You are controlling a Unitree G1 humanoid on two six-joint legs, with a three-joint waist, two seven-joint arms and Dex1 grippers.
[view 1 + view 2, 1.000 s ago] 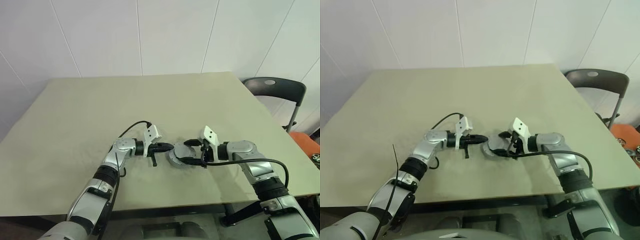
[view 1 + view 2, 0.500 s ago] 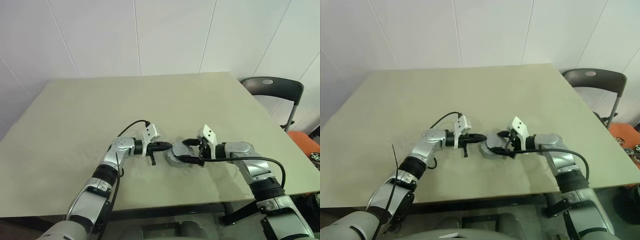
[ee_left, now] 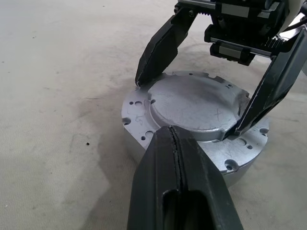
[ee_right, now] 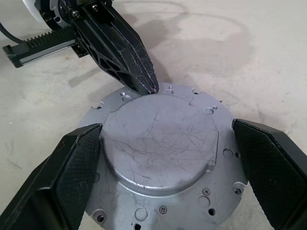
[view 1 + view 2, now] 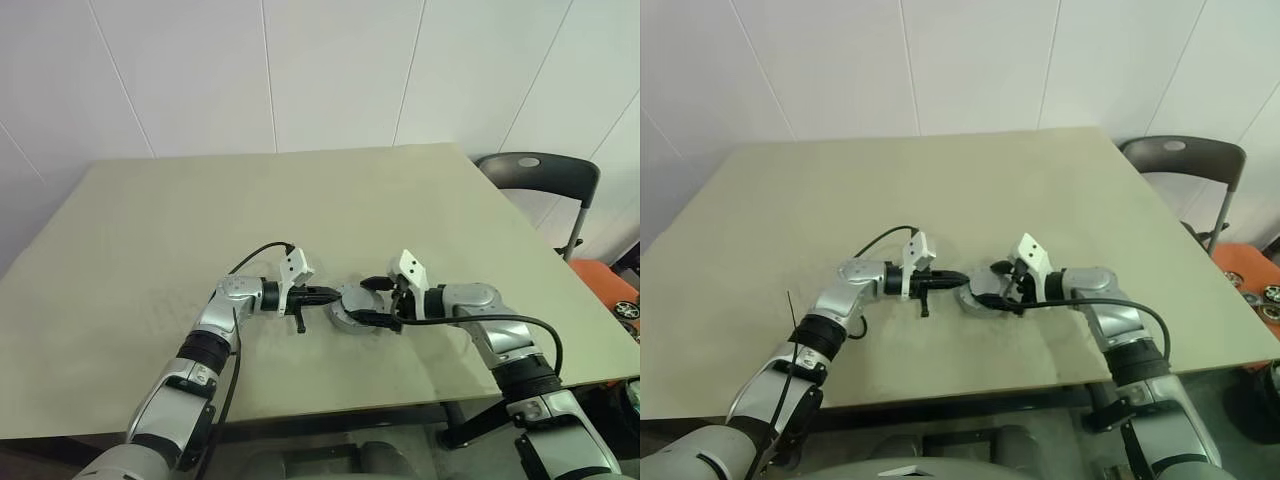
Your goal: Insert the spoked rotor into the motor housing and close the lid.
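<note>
The motor housing (image 4: 163, 143) lies on the table between both arms, a short round grey metal body. It shows a closed face with a raised flat middle and a flange with small holes. My right gripper (image 4: 168, 124) is open, one finger on each side of the raised middle, the tips low over the flange. My left gripper (image 3: 172, 132) is shut, its joined tip touching the flange at the side facing the left arm. From the head, the housing (image 5: 352, 305) sits between the left gripper (image 5: 322, 296) and the right gripper (image 5: 366, 302). The spoked rotor and the lid are out of view.
The beige table (image 5: 300, 200) is wide, and its front edge runs close below the arms. A dark chair (image 5: 540, 172) stands off the table's right back corner. A black cable (image 5: 255, 255) loops from the left wrist.
The head view has shifted slightly. Both grippers and the housing keep their places.
</note>
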